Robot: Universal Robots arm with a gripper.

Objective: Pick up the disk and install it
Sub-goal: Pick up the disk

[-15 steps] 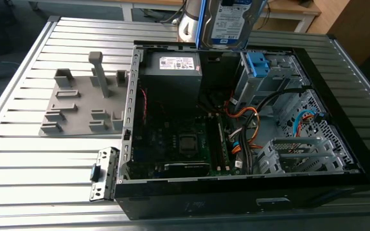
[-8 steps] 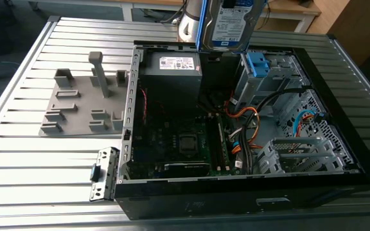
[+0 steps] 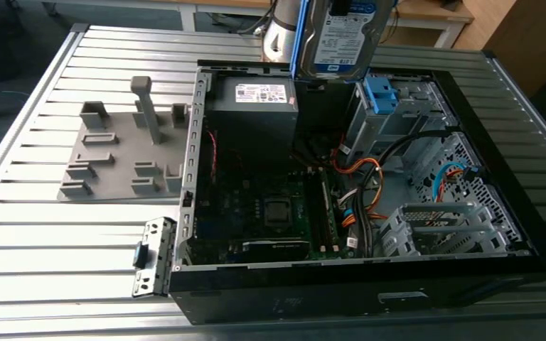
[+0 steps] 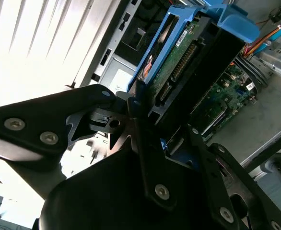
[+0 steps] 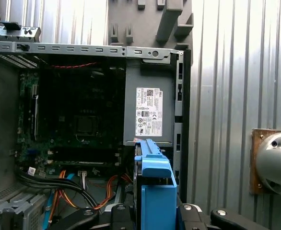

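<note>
The silver hard drive in its blue rail frame (image 3: 344, 35), clamped in the black gripper (image 4: 162, 120), hangs above the far edge of the open black computer case (image 3: 349, 291), touching nothing below. Beneath it, a grey metal box with a white sticker (image 3: 259, 106) fills the far corner. Just beside that, toward the exterior view's right, a bare blue plastic bracket (image 3: 379, 96) tops the grey drive bay. Orange and black cables (image 3: 363, 181) cross the middle. On the exterior view's left, a grey plastic fixture (image 3: 121, 153) stands on the slatted metal table (image 3: 26, 234), with bare slats nearer.

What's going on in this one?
The arm's jaws are shut on the disk, holding it upright in the air above the back of the open computer case, close to the drive cage and its blue bracket. The disk is not yet seated in the case. A grey fixture lies on the table beside the case.
</note>
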